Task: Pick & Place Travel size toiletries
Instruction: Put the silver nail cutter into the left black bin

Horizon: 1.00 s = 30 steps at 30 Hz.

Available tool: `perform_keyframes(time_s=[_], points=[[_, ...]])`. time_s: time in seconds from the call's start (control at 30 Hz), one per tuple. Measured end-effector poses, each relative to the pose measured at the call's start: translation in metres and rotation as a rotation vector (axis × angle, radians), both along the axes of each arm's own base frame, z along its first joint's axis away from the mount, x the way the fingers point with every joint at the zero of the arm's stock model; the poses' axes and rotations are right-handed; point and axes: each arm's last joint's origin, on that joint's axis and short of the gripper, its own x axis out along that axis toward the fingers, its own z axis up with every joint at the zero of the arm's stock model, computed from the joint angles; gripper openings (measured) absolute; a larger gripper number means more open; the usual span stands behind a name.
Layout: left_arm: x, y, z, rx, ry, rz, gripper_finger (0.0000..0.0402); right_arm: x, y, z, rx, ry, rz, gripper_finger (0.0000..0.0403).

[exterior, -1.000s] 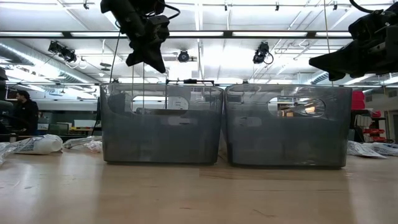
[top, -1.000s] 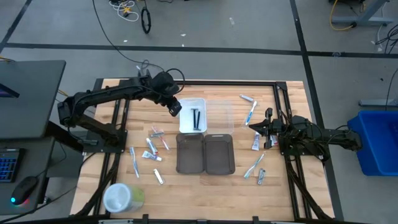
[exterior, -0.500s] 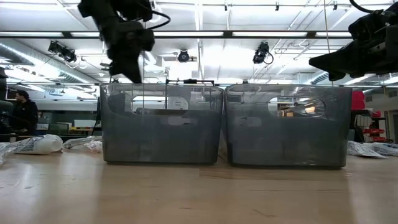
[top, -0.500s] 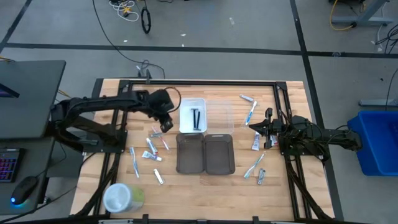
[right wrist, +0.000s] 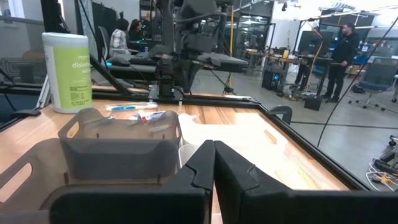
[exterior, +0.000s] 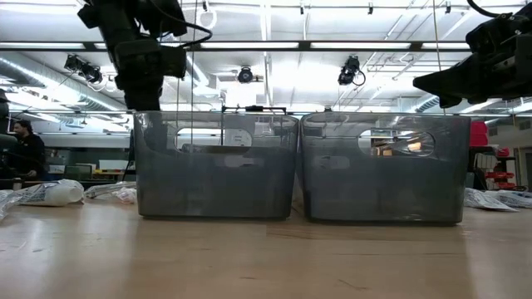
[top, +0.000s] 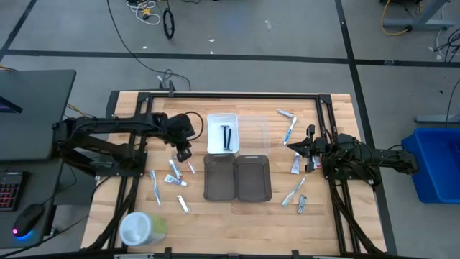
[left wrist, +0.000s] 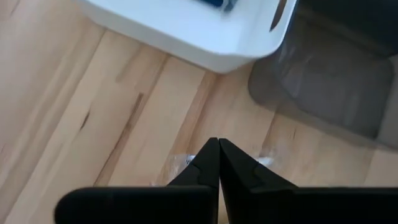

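The left gripper is clenched on nothing — its fingers meet tip to tip above a clear-wrapped item on the wood, just off the near corner of the white tray, which already holds thin black sticks. Directly under and just beyond it lie the loose toiletries: a small tube and a wrapped cluster, with a toothbrush farther toward the table's left front. The tube's long axis seems to run slantwise across the fingers, though it is small here. The right gripper waits shut, well apart — the left arm is plainly nearer.
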Motion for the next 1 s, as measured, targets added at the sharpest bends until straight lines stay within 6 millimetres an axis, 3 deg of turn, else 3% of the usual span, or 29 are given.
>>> perform_keyframes(time_s=[0.4,1.0], points=[[-0.0043,-0.0027,-0.0112,0.014,0.044,-0.007,0.0031,0.0000,0.0000,0.0000,0.000,0.000,0.000,0.0014],[-0.0040,-0.0043,-0.0112,0.088,0.059,-0.071,0.0226,0.0000,0.0000,0.0000,0.000,0.000,0.000,0.0013]])
